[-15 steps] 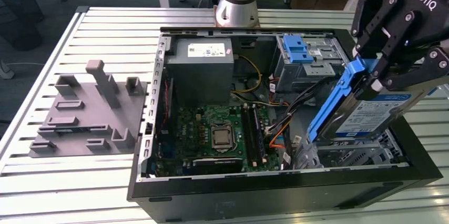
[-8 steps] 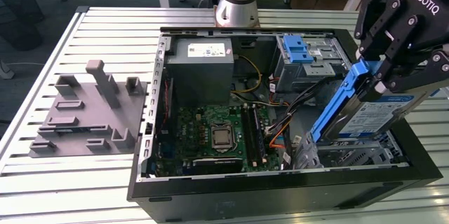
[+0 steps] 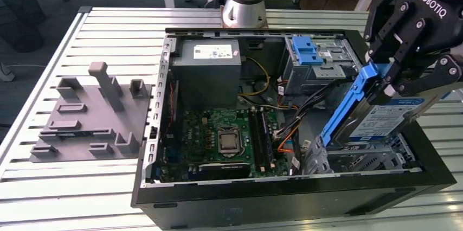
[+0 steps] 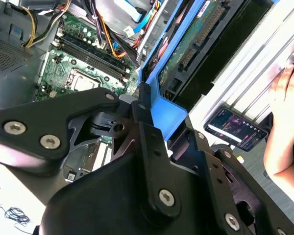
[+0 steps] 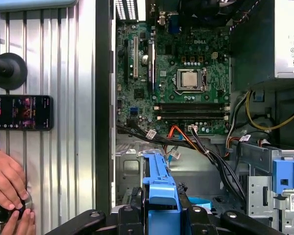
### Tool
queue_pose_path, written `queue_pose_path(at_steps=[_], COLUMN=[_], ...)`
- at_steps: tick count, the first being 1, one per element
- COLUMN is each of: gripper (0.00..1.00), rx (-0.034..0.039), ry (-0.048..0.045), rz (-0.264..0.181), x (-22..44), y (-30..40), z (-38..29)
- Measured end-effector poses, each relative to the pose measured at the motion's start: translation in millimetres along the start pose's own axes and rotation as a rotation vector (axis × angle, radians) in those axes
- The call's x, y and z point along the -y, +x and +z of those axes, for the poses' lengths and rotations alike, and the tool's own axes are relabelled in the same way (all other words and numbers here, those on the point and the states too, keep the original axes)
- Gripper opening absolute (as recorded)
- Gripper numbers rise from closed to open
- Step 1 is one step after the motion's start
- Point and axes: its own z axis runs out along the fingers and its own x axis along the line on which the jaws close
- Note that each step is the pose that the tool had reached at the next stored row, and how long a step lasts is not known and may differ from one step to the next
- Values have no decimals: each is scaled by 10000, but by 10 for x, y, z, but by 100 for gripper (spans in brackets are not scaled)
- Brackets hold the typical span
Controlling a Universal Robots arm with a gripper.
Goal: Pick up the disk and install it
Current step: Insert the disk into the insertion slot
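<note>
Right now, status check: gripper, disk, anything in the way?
Gripper shut on the disk. Disk tilted, lower end at the drive cage. Cables close alongside; contact unclear.

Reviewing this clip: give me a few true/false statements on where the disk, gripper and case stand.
1. The gripper holds the disk. True.
2. The disk lies flat. False: it is tilted over the open case.
3. The motherboard is exposed. True.
4. The grey fixture sits inside the case. False: it is on the table, at the exterior view's left of the case.
5. A phone lies on the table. True.
</note>
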Motion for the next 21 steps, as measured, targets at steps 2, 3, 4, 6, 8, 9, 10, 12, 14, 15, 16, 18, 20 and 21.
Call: queue_pose_path(at_steps=[2,3,4,6,8,9,10,12,14,15,16,18,20,21], gripper=[37,37,37,37,37,37,37,37,37,37,37,37,37,37], rx=[2,4,2,-1,0,0,1,1,1,1,1,5,5,5], ry=[0,0,0,0,0,0,0,0,0,0,0,0,0,0], rz=[0,-1,-1,-1,-1,0,0,-1,-1,-1,-1,-1,-1,-1], x=[11,19,27,42,50,52,55,58,59,59,59,60,60,60], y=[-9,-11,-12,-14,-15,-15,-15,-15,-15,-15,-15,-15,-15,-16], z=[12,19,23,34,48,57,66,83,100,109,118,142,165,172])
